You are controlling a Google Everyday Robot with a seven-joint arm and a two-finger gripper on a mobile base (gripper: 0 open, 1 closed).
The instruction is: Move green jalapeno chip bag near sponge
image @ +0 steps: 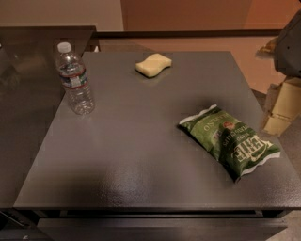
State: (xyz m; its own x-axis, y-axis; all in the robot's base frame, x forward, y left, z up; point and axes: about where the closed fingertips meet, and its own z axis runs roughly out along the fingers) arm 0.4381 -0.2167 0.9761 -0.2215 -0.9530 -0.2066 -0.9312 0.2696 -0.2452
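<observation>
- Sitting front right on the table, your chip bag is well apart from the far sponge.
- Gripper hangs off the right edge; it's wide open, not clenched.
- Whole move left to do.

On the tabletop, the crinkly green jalapeno chip bag lies flat at four o'clock; the pale sponge sits at twelve; the hand hangs off three.

Dim light is falling on a dark grey table spreading left of the gripper at the right edge; farther beyond, tan floor and pale wall are showing.
</observation>
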